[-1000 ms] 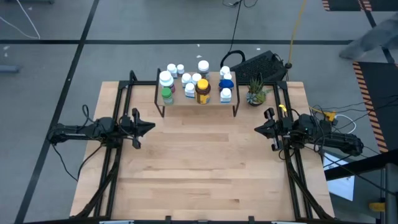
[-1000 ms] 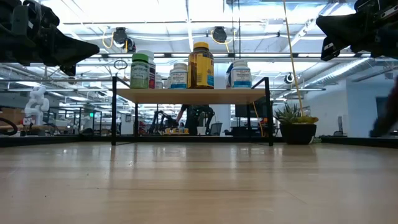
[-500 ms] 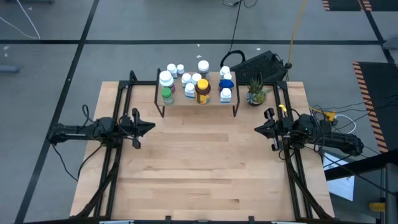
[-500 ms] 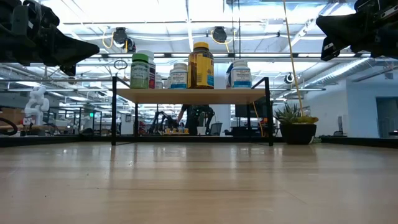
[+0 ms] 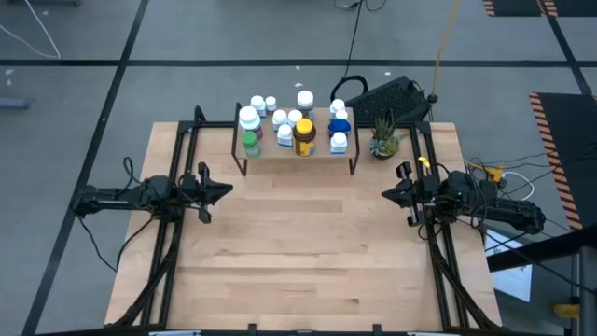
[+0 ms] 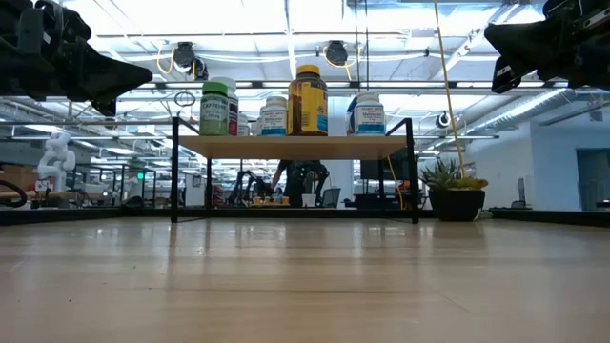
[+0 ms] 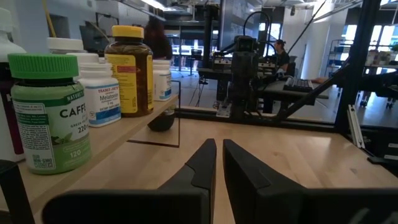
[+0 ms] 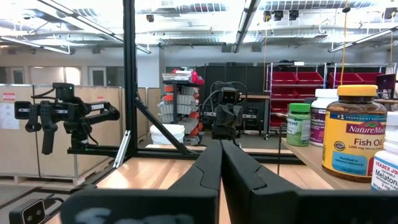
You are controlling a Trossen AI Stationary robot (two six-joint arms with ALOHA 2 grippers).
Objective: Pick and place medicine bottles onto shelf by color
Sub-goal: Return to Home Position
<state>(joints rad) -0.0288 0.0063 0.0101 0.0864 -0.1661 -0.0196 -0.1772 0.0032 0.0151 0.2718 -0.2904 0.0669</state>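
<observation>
Both my tools hang empty over the table (image 5: pixel 298 261).
The shelf (image 5: pixel 317 153) stands off to the side of my left tool (image 5: pixel 216 190) and right tool (image 5: pixel 392 195), both pinched together. The medicine bottles (image 5: pixel 303 136) stand on it and look light, stiff and slick, so I'd grip one around its body.

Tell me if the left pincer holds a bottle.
No: the left pincer is shut on nothing, and the green-capped bottle stands apart from it on the shelf.

The worktop (image 5: pixel 298 252) lies open across its middle and near side. At the far edge stand the shelf (image 5: pixel 318 149), packed with medicine bottles (image 5: pixel 303 135), and a potted plant (image 5: pixel 382 142) to its right.
</observation>
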